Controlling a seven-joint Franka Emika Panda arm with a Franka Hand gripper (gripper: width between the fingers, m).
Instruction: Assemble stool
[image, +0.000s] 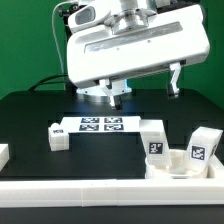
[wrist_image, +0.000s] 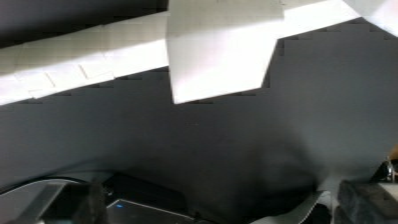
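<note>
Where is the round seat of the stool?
In the exterior view, the round seat lies on that view's right, near the white border rail, with one leg and a second leg standing on it.

A marker board (image: 100, 124) printed with several square tags lies flat on the black bench (image: 30, 115). A long white border rail (image: 70, 196) edges the bench's near side. A green backdrop (image: 25, 40) stands behind.

Green wall (image: 20, 40) behind black table (image: 30, 112)

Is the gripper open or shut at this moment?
Open. The gripper shows its fingers far apart, with nothing between them.
</note>
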